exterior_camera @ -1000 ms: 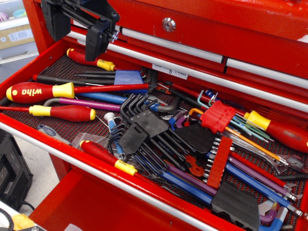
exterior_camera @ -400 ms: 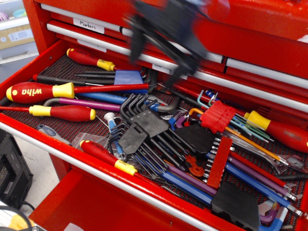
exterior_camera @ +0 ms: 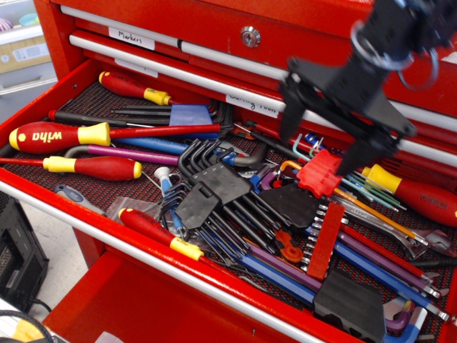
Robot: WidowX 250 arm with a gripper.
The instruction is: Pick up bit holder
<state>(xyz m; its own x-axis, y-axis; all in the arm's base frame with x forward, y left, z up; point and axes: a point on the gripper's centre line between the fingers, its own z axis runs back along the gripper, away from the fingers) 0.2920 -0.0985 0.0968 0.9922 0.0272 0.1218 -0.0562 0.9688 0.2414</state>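
The bit holder (exterior_camera: 326, 241) is a long narrow red strip with silver bits along its left edge, lying on end among hex keys at the drawer's right. My black gripper (exterior_camera: 321, 140) hangs open above the drawer's back right, fingers spread wide. It is above the squarish red hex-key clip (exterior_camera: 320, 174) and well above and behind the bit holder, touching nothing.
The open red drawer (exterior_camera: 143, 246) holds red and yellow screwdrivers (exterior_camera: 61, 136) at left, black hex-key clips (exterior_camera: 214, 187) in the middle and a black block (exterior_camera: 350, 306) at the front right. Closed drawers with silver handles (exterior_camera: 178, 71) stand behind.
My gripper has swept from the upper left across the back of the drawer to the upper right and come lower. Nothing in the drawer has moved.
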